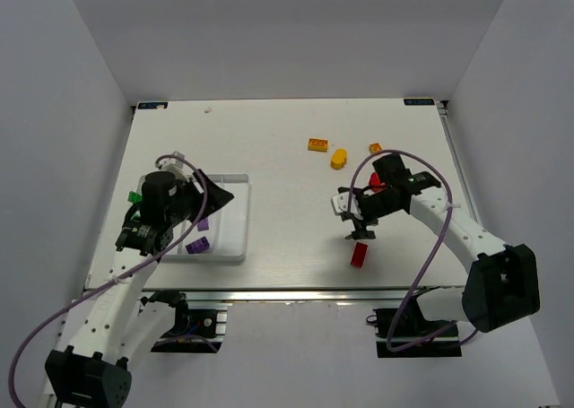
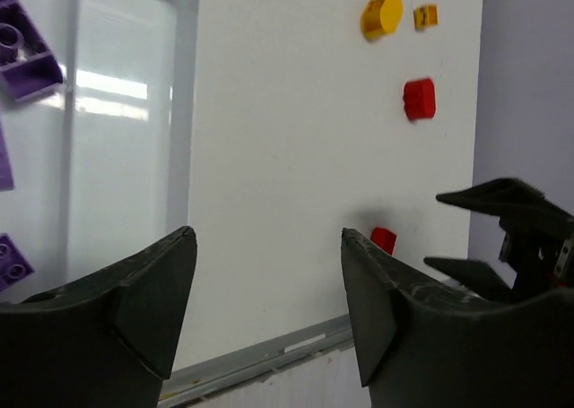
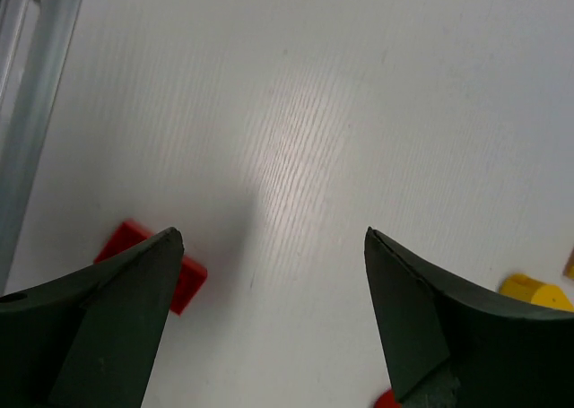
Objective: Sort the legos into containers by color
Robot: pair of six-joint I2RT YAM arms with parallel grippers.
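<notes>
The white surface [image 1: 287,112] carries everything; the left arm [image 1: 134,273] reaches over its left side and the right arm [image 1: 448,224] over its right; the white tray [image 1: 231,233] lies on the near left, and the left fingers [image 2: 143,291] hang above its right edge, spread apart with nothing between them; the right fingers [image 3: 117,300] are spread wide and empty over bare surface; purple legos [image 1: 198,244] lie in the near part of the tray; a green lego [image 1: 134,196] sits just left of the tray; one red lego [image 1: 360,255] lies just near of the right fingers, a second red one [image 2: 419,99] farther off; an orange brick [image 1: 317,144], a yellow piece [image 1: 338,159] and a small orange one [image 1: 375,148] lie far right.
</notes>
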